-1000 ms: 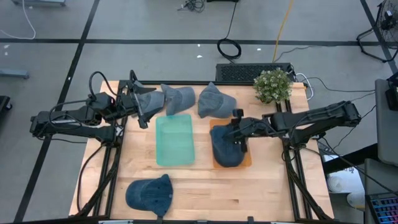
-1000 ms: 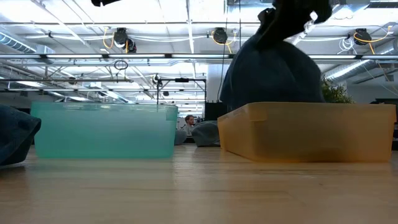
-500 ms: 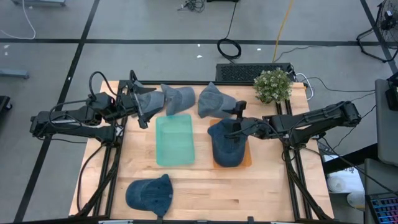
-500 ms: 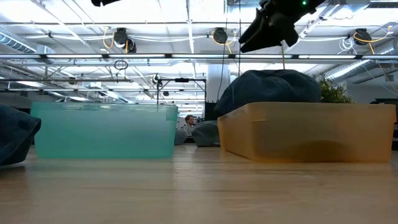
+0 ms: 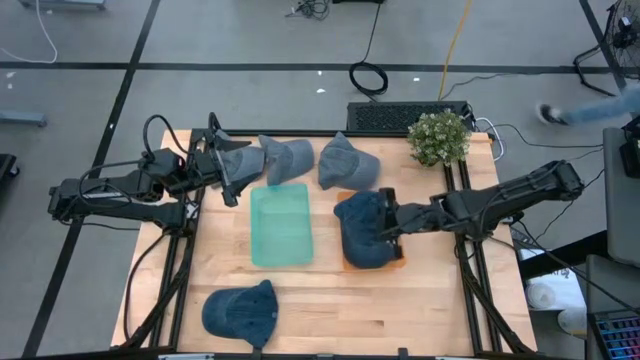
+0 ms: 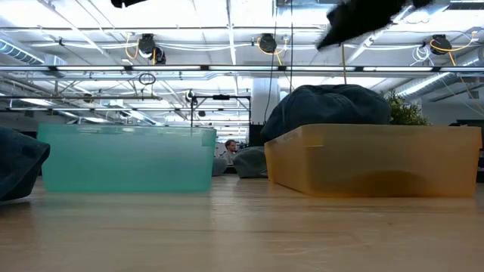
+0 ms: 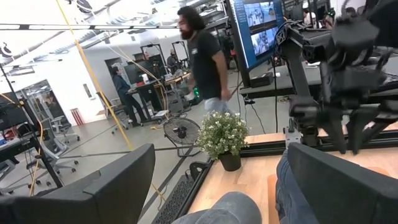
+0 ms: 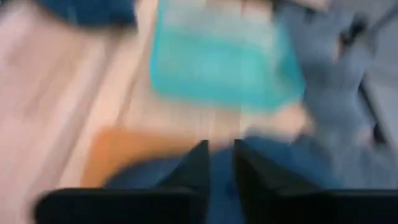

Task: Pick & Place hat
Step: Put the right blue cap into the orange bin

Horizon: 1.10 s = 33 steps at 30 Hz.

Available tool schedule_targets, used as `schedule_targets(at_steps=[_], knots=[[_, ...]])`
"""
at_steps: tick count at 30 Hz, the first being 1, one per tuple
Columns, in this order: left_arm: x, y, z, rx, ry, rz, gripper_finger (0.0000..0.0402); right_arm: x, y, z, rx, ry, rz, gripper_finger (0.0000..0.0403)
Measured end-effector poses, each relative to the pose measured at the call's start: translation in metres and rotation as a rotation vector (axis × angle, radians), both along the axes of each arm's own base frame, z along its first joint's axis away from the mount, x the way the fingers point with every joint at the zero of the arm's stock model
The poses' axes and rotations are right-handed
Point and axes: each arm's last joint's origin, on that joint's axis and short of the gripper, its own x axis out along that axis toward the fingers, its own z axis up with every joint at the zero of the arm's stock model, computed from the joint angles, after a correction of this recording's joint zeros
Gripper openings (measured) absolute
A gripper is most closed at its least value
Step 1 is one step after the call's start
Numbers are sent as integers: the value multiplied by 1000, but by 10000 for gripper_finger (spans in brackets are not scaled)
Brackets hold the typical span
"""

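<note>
1. The bench is pale wood planks framed by black rails.
2. An orange bin, translucent plastic and rectangular, holds a dark denim hat; in the low view its soft crown domes above the rim.
3. A teal bin of the same kind stands just left of the orange one; nothing shows inside it.
4. Four more denim hats lie loose on the bench: three at the far edge behind the bins, one at the near edge.
5. A bushy potted plant stands at the far right corner.
6. The right hand hovers over the orange bin's right side, above the hat; its fingers are pressed nearly together, gripping nothing.
7. The left hand waits at the far left, beside a loose hat, its fingers spread.
</note>
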Motion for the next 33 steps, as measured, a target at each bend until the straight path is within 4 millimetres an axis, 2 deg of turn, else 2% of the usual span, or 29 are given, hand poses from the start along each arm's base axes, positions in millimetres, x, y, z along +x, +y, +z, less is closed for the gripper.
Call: schedule_targets(at_steps=[2,10,20,27,33], knots=[[0,0,0,0,0,0,376,1,-4,-10,25,85,-43,12],[0,0,0,0,0,0,377,14,-15,-45,5,292,-136,3],[0,0,0,0,0,0,377,34,-38,-82,-39,442,-185,1],[0,0,0,0,0,0,377,38,-41,-91,-50,470,-178,0],[0,0,0,0,0,1,377,44,-39,-88,-58,428,-48,0]])
